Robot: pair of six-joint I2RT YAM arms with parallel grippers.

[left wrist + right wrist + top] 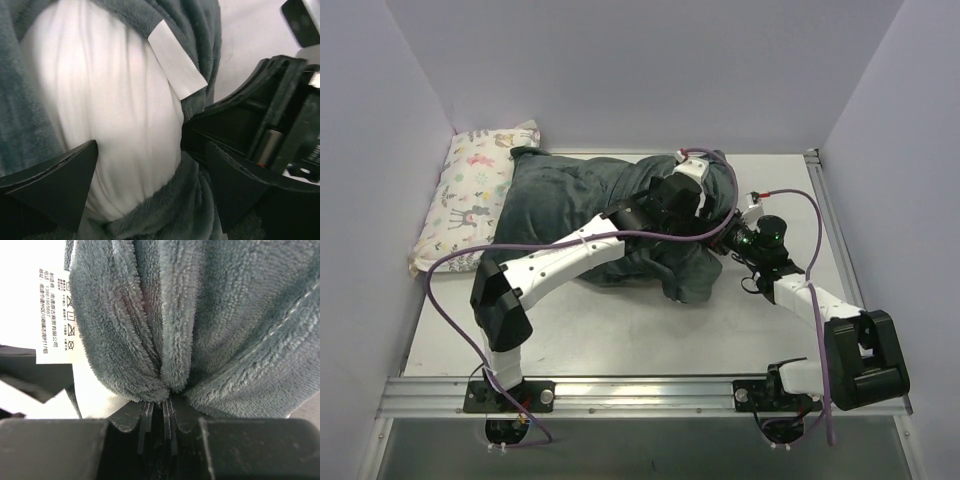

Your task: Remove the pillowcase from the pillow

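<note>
L gripper [150, 150]: jaws wide, nothing held; bare white pillow [115, 110] straight ahead betw fingers.
R gripper [157, 407]: clamped on fold of grey plush pillowcase [200, 315], close beside L.
Pillowcase rims pillow round L fingers.
Care tag [54, 315]: left of R grip.

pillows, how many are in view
2. An animal-print pillow lies at the far left. A white pillow sits in the middle inside the grey pillowcase, showing at its open end. The fabric could hide more.
</note>
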